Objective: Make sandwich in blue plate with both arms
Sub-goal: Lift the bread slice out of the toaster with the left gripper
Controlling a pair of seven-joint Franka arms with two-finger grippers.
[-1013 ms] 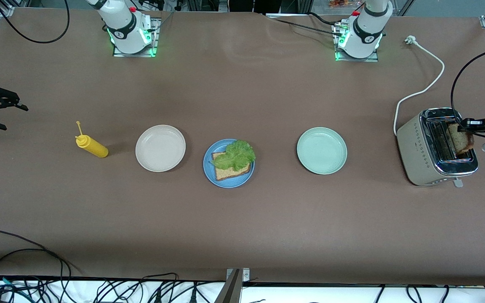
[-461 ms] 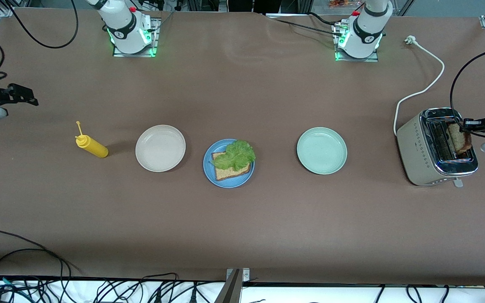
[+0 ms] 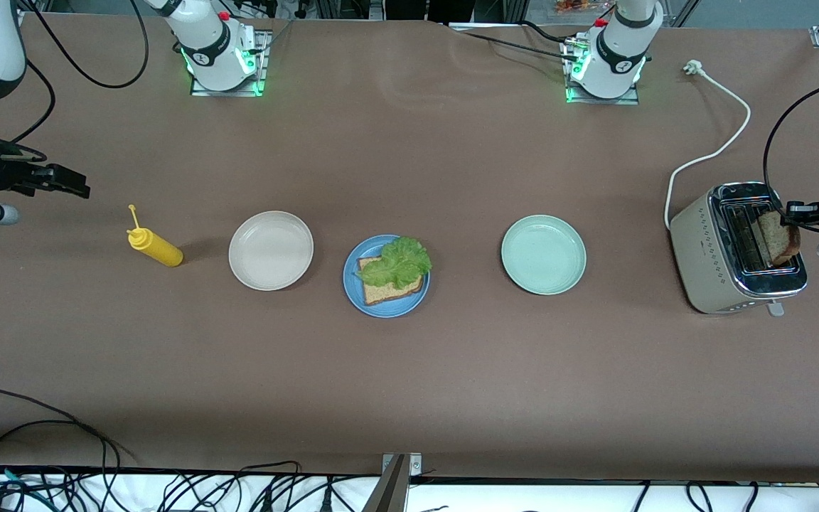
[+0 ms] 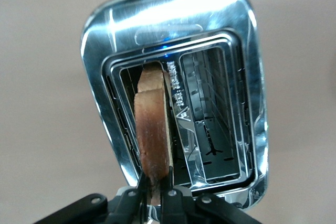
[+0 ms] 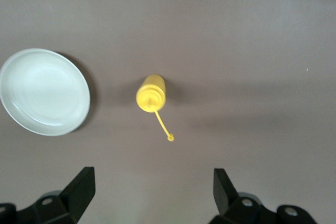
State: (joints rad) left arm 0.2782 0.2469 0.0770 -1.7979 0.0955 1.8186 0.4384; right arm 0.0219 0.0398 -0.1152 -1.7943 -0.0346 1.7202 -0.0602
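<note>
Brown bench, toaster, three plates, bottle, two end effectors.

At the left arm's end of the bench, toaster with a bread slice standing in one slot, pinched at its top edge by the left end effector. Mid-bench, blue plate bearing one bread slice topped with lettuce, between mint plate and cream plate. Beside the cream plate, yellow squeeze bottle. Above the bench near the bottle, right end effector, spread wide, holding nothing.
</note>
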